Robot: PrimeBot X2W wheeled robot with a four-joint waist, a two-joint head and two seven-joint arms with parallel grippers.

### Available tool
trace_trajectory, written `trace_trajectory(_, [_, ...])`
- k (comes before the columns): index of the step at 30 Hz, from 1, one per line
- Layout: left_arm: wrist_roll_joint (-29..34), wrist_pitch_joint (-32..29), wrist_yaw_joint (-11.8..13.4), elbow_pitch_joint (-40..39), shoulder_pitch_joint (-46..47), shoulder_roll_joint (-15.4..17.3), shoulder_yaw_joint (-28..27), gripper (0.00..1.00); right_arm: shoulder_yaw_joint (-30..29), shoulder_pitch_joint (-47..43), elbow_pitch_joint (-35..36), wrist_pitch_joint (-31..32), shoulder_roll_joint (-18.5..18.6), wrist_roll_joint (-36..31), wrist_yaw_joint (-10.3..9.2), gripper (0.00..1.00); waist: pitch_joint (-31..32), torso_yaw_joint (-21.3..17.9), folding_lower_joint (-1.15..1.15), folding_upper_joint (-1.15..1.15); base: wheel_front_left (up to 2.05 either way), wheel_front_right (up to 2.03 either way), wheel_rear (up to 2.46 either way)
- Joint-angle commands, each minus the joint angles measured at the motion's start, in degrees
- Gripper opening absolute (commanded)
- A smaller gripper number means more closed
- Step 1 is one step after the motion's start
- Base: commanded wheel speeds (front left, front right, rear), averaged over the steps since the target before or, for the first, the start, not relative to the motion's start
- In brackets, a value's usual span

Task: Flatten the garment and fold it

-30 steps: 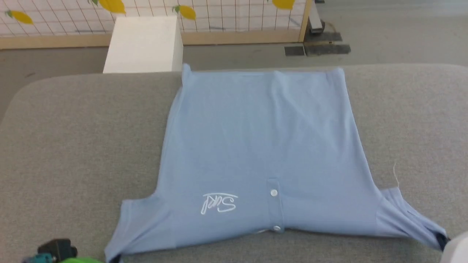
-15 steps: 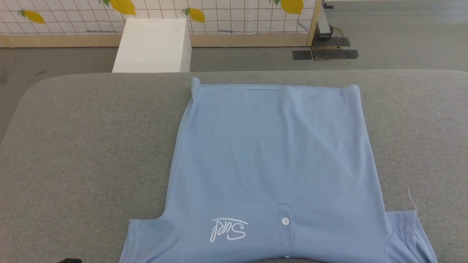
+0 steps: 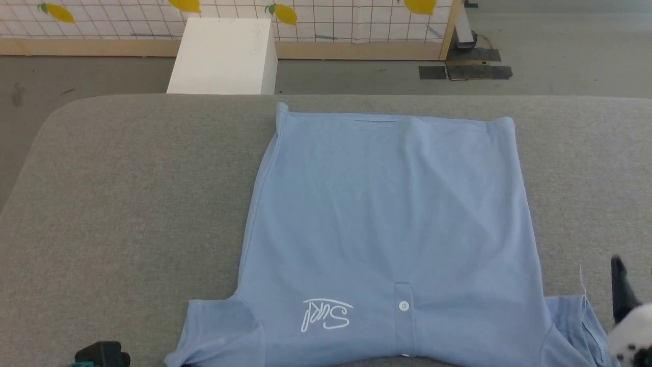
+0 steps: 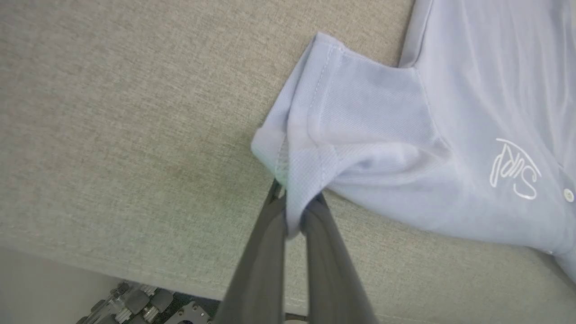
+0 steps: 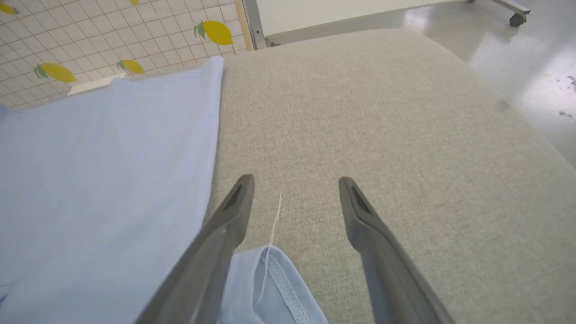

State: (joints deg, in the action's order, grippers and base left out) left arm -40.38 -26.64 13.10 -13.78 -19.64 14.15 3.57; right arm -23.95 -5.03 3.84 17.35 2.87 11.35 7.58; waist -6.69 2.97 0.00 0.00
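Fingers (image 4: pixel 265 252) of my left gripper (image 4: pixel 297 198) are pressed together, pinching the near-left sleeve hem of the garment (image 3: pixel 387 214). My right gripper (image 5: pixel 296 182) stands spread over the near-right sleeve, gripping nothing. A loose white thread (image 5: pixel 273 220) lies between its fingers. The garment lies flat on the grey table (image 3: pixel 127 204), chest logo (image 3: pixel 327 315) up, hem at the far side.

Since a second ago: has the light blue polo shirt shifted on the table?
Yes, toward the robot: the hem of the light blue polo shirt met the far edge of the grey fabric table; now grey shows beyond it.
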Motion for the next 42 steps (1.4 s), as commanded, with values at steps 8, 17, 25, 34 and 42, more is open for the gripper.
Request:
trace_trajectory(8, [0.87,0.03,-1.07,-1.59,4.63,0.02,1.56,0.0,4.1,17.57,-6.88,-11.62,2.29,-2.64,-0.09,1.0,-3.34,2.8,0.0,0.0,0.0,0.0,0.0])
trace_trajectory(17, [1.89,0.8,-3.11,-2.92,10.21,-0.56,4.45,0.0,5.19,40.48,-26.03,-8.02,9.25,-3.18,-0.09,1.0,-11.48,8.1,0.0,0.0,0.0,0.0,0.0])
trace_trajectory(25, [1.42,2.7,-4.87,-1.36,14.22,-2.76,6.52,0.0,2.01,54.27,-37.09,5.42,13.75,-10.04,-0.09,1.0,-18.95,13.24,0.0,0.0,0.0,0.0,0.0])
trace_trajectory(34, [0.49,4.71,-6.96,1.92,17.6,-4.5,7.8,0.0,-0.19,57.31,-39.71,25.62,14.56,-20.8,-0.09,1.0,-22.62,15.61,0.0,0.0,0.0,0.0,0.0])
trace_trajectory(42, [0.57,5.2,-6.79,3.7,17.43,-4.19,7.55,0.0,0.02,52.68,-34.75,29.75,14.43,-21.75,-0.09,0.0,-20.27,14.83,0.0,0.0,0.0,0.0,0.0])
